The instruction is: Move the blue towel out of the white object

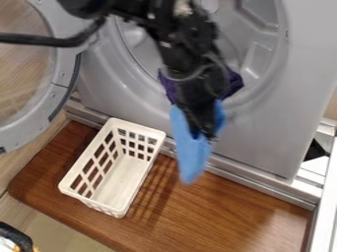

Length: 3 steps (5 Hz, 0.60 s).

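Light-blue towel (191, 160) hangs limp, tapering downward; pincer (201, 132) pinched closed on its upper part.

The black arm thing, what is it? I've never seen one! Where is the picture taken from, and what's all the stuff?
That is a robot arm, a machine that picks things up. It comes in from the top of the picture. The part at its end is the tool, which works a bit like your hand. It is holding a blue towel that hangs down in the air.

There is just one picture, from a camera looking down at a slant.

A white basket with holes in its sides sits on a brown wooden surface. Behind is a big grey machine with a round opening, probably for laundry, its door open. A purple cloth shows behind the arm.
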Motion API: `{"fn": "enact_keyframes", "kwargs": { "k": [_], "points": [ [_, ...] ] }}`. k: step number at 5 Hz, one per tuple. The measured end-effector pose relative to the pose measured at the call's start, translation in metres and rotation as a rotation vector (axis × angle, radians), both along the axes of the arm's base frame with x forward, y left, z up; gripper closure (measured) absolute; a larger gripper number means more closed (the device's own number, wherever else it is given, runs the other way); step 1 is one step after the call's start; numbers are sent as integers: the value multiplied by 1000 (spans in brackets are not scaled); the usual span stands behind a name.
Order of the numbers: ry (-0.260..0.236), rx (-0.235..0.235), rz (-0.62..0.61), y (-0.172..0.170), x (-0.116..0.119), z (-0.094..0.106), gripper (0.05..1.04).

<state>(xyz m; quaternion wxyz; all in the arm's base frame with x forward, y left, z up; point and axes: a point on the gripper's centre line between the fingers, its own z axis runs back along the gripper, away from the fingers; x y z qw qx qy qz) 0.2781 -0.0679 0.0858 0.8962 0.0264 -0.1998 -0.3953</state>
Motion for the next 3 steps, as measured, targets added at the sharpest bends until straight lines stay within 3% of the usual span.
{"fn": "enact_keyframes", "kwargs": {
  "k": [1, 3],
  "points": [
    [38, -25, -71, -30, -3, -22, 1033],
    [98, 10, -73, -67, -11, -65, 1033]
  ]
}}
